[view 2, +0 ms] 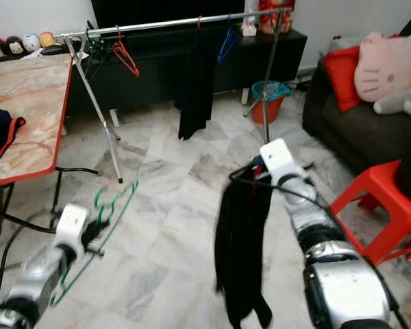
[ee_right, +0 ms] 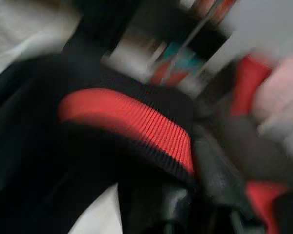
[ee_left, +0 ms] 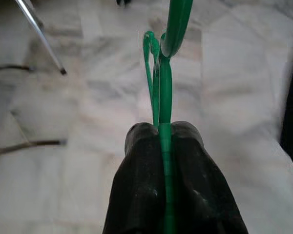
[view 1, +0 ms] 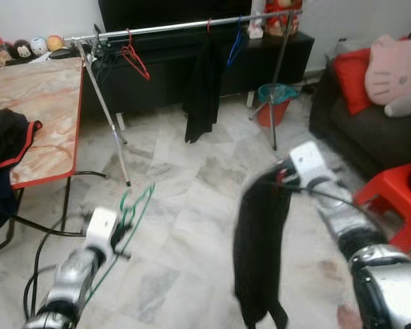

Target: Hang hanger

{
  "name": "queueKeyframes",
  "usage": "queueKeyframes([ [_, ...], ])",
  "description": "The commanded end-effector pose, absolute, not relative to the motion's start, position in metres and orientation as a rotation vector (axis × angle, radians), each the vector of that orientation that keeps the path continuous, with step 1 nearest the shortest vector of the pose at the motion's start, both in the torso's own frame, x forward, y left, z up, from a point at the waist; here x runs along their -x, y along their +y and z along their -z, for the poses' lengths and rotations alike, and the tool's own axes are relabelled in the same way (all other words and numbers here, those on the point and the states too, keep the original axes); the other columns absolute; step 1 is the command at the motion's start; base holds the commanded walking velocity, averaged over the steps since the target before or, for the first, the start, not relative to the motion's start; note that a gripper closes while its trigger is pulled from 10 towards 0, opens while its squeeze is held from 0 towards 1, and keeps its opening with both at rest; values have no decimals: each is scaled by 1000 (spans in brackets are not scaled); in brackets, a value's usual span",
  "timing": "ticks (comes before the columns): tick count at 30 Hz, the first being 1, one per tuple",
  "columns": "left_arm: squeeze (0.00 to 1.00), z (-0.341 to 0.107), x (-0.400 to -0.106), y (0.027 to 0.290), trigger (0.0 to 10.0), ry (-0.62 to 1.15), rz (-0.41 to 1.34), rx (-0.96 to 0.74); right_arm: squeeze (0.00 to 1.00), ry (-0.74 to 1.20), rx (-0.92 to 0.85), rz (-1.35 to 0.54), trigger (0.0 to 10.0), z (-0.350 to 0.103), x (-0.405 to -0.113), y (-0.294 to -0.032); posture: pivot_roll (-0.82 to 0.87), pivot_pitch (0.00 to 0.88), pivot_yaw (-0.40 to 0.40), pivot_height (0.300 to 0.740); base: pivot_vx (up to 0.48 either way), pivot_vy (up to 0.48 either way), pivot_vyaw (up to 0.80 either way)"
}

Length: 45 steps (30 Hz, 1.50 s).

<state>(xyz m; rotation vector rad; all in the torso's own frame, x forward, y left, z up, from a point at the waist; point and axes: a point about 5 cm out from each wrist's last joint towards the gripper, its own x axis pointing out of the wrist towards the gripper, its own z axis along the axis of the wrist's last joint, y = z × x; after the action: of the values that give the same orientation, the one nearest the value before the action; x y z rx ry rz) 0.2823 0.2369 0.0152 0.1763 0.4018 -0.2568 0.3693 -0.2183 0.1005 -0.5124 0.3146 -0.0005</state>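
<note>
Head views: looked forward and down over the marble floor [view 1: 185, 226], clothes rail [view 1: 178, 26] across the top of frame.
Shared: the same scene, slightly offset.
Left wrist: close along its fingers [ee_left: 146, 195], floorward.
Right wrist: very close, blurred, against black-and-red fabric [ee_right: 132, 122].

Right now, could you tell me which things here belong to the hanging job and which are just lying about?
Job:
green hanger, clamped in left gripper
black garment, hanging from right gripper
clothes rail

Lying about:
red stool
pink plush on sofa
table
bucket
</note>
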Motion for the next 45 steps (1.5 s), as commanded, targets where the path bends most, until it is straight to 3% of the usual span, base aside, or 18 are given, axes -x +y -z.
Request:
queueKeyframes([
  [1, 0, -26, -292, 234, 10000, 362, 282, -190, 0, 374, 410, -19, 10000, -85, -363, -211, 6, 12, -38, 740, 0, 0, 0],
  [9, 0, -28, -296, 224, 10000, 348, 311, -205, 0, 419, 215, -4, 10000, -75, -359, -206, 11, 6, -35, 740, 0, 0, 0],
  [18, 0, -26, -291, 228, 10000, 362, 343, -245, 0, 433, 199, -21, 10000, -76, -359, -206, 15, 0, -33, 740, 0, 0, 0],
  [25, 0, -37, -289, 217, 10000, 322, 534, -232, 0, 406, 221, -65, 10000, -89, -368, -203, 50, 1, -52, 740, 0, 0, 0],
  [30, 0, -44, -278, 214, 10000, 340, 686, -228, 0, 391, 301, -148, 10000, -100, -377, -184, 72, 18, -69, 740, 0, 0, 0],
  [45, 0, -85, -253, 180, 10000, 357, 991, -287, 0, 409, 227, -312, 10000, -96, -377, -120, 85, 10, -80, 740, 0, 0, 0],
])
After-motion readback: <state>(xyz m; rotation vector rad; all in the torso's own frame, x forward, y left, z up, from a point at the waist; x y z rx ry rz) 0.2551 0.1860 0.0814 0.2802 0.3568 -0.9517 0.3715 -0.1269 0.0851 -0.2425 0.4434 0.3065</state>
